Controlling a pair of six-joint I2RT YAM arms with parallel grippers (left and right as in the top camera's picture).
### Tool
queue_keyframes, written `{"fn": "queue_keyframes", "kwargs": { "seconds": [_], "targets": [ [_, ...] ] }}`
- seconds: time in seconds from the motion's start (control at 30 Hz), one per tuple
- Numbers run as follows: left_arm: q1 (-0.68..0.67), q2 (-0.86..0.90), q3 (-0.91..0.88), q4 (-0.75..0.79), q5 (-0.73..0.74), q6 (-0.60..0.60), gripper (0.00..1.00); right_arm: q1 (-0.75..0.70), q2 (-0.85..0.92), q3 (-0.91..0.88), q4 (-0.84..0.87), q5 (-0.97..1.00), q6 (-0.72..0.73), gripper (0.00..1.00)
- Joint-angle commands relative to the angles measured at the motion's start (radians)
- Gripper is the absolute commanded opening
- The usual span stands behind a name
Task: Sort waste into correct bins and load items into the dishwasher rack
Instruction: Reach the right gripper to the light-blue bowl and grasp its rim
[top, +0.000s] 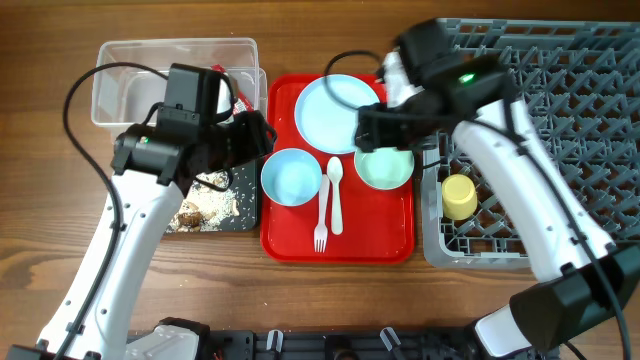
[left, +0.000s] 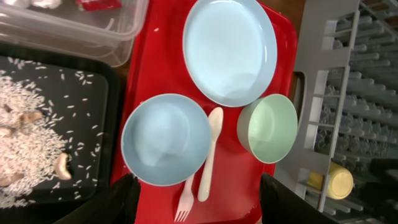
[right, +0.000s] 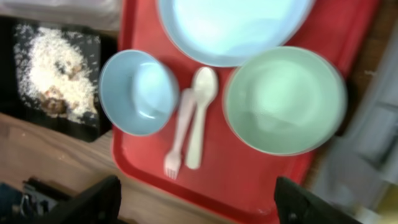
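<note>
Wood-grain tabletop lies under everything, with a flat red serving tray (top: 380, 225) at its middle. Above that tray the right gripper (right: 193, 199) hangs with its fingers spread wide and nothing between them, close to the mint green round bowl (right: 285, 99). The bowl sits upright at the tray's right edge, beside the large grey pegged dishwasher rack (top: 560, 90). The left gripper (left: 196, 202) also gapes empty, over the light blue round bowl (left: 166, 139) on the tray's left side. A white plastic spoon (right: 199, 112) and a white plastic fork (right: 176, 140) lie between the two bowls, and the pale blue round plate (left: 230, 50) lies beyond them. The green bowl looks light, stiff and smooth, so it would likely slip or tip if pinched across its curved wall. The rim seems the surest hold, one finger inside and one outside. A small yellow cup (top: 459, 195) already lies in the rack's near left corner.
</note>
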Motion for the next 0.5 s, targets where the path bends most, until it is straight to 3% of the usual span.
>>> {"fn": "queue_keyframes", "kwargs": {
  "seconds": [0.0, 0.33, 0.47],
  "targets": [
    [0.034, -0.03, 0.014, -0.019, -0.039, 0.012, 0.61, 0.08, 0.026, -0.084, 0.103, -0.022, 0.095, 0.75],
    [0.101, -0.04, 0.014, -0.04, -0.044, -0.023, 0.57, 0.183, 0.193, -0.17, 0.303, -0.014, 0.17, 0.64],
    [0.105, -0.04, 0.014, -0.058, -0.138, -0.042, 0.58, 0.187, 0.258, -0.17, 0.337, -0.014, 0.187, 0.64]
  ]
}}
